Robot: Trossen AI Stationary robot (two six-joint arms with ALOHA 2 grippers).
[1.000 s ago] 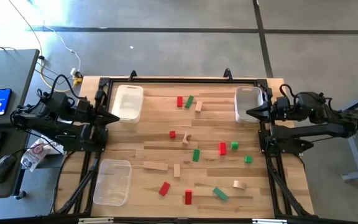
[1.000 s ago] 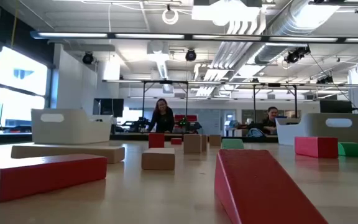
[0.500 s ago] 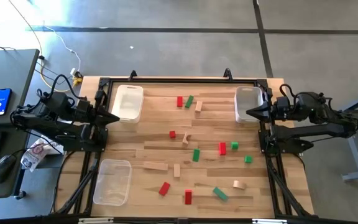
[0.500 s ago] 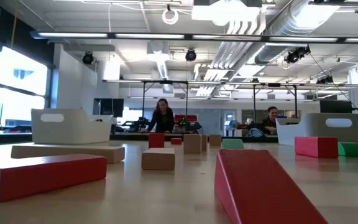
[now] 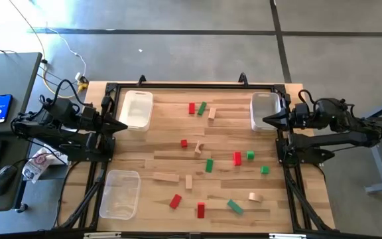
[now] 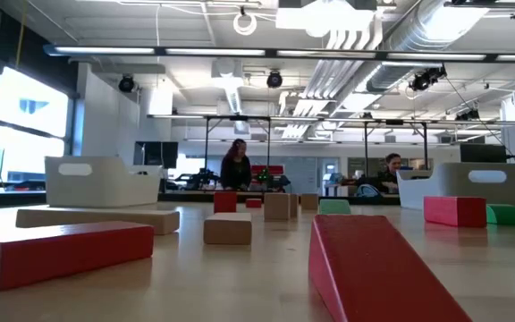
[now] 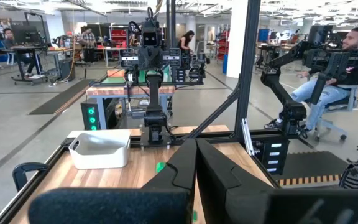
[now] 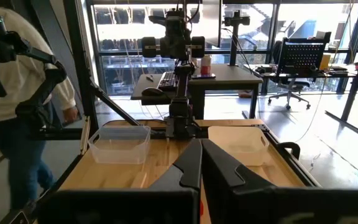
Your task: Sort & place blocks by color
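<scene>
i see one clear and two white bins (image 5: 136,109) on my wooden table (image 5: 178,162). a phone (image 5: 0,107) lies on a desk beside it. people sit far behind.

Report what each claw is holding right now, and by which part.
Nothing is held. The left claw and right claw are both shut and empty, parked at the table's side edges. All the blocks lie loose on the table.

Left arm: parked at table's left edge, folded, left gripper (image 5: 121,125) shut, pointing inward.
Right arm: parked at right edge, folded, right gripper (image 5: 267,120) shut, pointing inward.
</scene>
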